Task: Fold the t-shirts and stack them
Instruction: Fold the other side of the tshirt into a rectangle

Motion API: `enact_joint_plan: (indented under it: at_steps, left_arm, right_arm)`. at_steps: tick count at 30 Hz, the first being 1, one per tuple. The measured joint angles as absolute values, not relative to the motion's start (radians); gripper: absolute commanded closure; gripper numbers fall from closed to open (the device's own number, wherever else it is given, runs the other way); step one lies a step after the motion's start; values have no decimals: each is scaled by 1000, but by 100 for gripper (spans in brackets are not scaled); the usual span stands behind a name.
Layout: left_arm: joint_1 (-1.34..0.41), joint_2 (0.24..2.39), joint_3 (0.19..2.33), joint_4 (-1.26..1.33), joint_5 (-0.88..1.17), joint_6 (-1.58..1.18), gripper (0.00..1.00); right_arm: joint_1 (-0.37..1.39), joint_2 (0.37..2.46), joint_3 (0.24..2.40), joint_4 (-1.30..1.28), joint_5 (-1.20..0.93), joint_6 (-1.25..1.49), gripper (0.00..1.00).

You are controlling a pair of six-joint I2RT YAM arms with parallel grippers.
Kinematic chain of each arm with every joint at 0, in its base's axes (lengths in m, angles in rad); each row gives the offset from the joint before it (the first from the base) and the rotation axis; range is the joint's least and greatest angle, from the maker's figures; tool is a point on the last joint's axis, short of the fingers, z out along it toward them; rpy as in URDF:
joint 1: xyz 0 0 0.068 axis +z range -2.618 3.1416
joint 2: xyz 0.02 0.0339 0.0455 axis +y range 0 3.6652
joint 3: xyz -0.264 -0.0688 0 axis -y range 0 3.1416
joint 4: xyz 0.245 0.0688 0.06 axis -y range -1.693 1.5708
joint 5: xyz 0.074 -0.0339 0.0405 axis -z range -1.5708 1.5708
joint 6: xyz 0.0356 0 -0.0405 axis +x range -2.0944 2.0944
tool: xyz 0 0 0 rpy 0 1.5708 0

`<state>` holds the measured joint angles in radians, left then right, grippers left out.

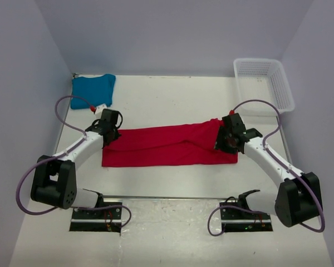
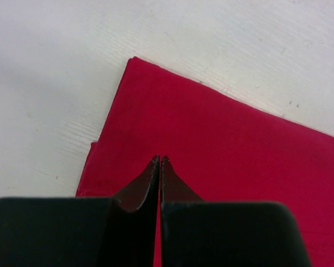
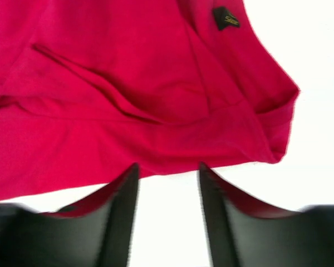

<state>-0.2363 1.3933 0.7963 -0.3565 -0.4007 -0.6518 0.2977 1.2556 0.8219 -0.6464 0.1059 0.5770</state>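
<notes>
Stretching across the middle of the table (image 1: 172,100), the red t-shirt (image 1: 167,146) lies folded into a long band. Its long axis runs left to right, and its right end angles slightly toward the far side. The left end is flat with a squared edge. The right end is bunched into loose folds, and a small dark label (image 3: 226,18) shows there in the right wrist view.

The left gripper (image 2: 160,159) sits over the band's left end, a little in from the cloth's far left corner. Its fingers are pressed together tip to tip with no gap between them. The tips are over red cloth, but whether any of it is pinched between them cannot be told. The right gripper (image 3: 167,167) is at the bunched right end with its jaws parted to a middling width. Only bare table shows between them, and the shirt's edge lies just beyond the fingertips.

The teal-blue t-shirt (image 1: 92,90) rests as a compact folded packet in the far left corner, well apart from the red one. A white mesh basket (image 1: 282,88) stands in the far right corner, beyond the right arm. A purple cable (image 1: 57,113) loops off the left arm, passing close beside the teal-blue t-shirt.
</notes>
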Motion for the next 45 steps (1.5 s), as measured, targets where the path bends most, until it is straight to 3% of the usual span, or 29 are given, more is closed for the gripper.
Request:
enact_joint_plan:
  at_steps: [1,3,7,11,17,20,38,39,40,42,43,45]
  left_arm:
    - [-236,1395,799,-355,-398,-649,100]
    - [-239,1405,808,-353,-394,-641,100]
    - [-250,1448,836,-344,-385,-625,100]
    - [-258,1481,853,-338,-373,-608,100]
    - [-279,1496,865,-336,-367,-591,100]
    - [-288,1521,878,-329,-359,-584,100]
    - [-290,1631,915,-303,-307,-538,100]
    - [-290,1631,915,-303,-307,-537,100]
    - [-290,1631,915,-303,-307,-536,100]
    - [-290,1631,915,-303,-307,-533,100]
    - [-290,1631,915,-303,-307,-532,100]
    - [-290,1632,916,-303,-307,-530,100]
  right_arm:
    - [312,1245,822,-651,115,582,41]
    - [332,1232,826,-652,128,587,18]
    - [345,1265,867,-650,136,556,21]
    - [346,1424,981,-628,105,515,24]
    - [356,1648,1111,-591,25,461,53]
    - [376,1710,1180,-596,1,447,58]
    - [417,1890,1300,-597,-56,426,61]
    - [419,1897,1304,-598,-56,425,65]
    - [421,1906,1311,-601,-56,425,75]
    - [424,1918,1325,-602,-55,423,80]
    - [426,1922,1330,-603,-54,424,88]
    - [430,1925,1336,-603,-51,422,95]
